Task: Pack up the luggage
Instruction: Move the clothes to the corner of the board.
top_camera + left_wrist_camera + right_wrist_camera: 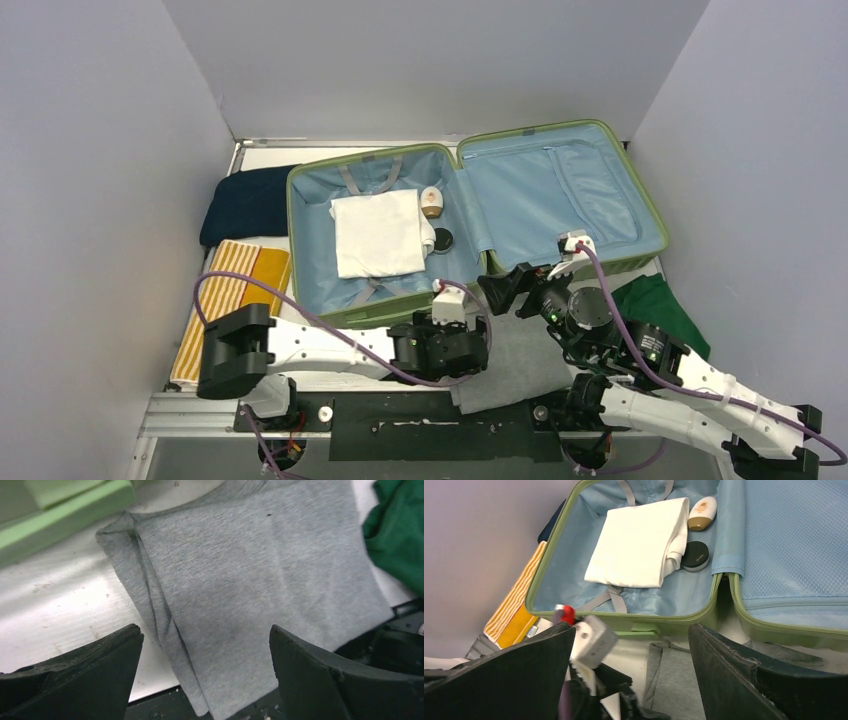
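Luggage [475, 215]: big light-green hard-shell case, lying flat and fully open on the table [262, 158], at the far side near the back wall. Both halves face up, side by side, long sides touching at the middle. Inside is light-blue fabric lining. Left half [310, 255] is an open tub; grey straps [352, 180] show at its far and near ends. Right half [560, 190] is covered by a light-blue divider with a mesh panel [794, 540] and a zip line along its edge. A green rim [624, 622] runs round each half.
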You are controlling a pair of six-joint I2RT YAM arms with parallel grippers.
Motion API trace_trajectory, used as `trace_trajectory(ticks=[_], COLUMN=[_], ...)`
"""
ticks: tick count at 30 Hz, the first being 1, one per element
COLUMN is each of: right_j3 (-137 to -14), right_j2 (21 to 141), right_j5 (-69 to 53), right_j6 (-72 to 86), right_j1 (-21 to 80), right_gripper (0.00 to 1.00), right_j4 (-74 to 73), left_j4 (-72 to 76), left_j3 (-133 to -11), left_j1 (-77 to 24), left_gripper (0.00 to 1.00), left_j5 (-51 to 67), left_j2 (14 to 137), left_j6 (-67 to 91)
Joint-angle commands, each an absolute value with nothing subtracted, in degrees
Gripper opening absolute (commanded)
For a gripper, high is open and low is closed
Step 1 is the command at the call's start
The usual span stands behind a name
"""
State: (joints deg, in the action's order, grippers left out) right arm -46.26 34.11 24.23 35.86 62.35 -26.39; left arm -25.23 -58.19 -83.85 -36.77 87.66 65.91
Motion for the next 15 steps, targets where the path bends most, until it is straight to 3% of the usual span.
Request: trace_trajectory(ticks=[1,9,15], right_j3=[-47.4,-44.7,-43.8], right_j2=[33.3,31.1,31.0], right_j5=[26.0,25.1,24.7], right_j6=[37.9,39.8,40.4], right_j1=[62.6,62.5,62.5], right_gripper=[0.85,0.85,0.84], right_j4=[-26.3,-26.2,-25.7], left_j4=[-25.5,-27.5,-24.3], left_j3=[-62.5,-61.1,-58.8], left_j1=[-83.4,-81.6,-80.5], left_gripper=[0.95,0.92,0.69], left_j5=[-34.9,-31.3,-29.3], left_j2=[94.0,100.3,100.9], left_j6=[70.7,72.5,69.9])
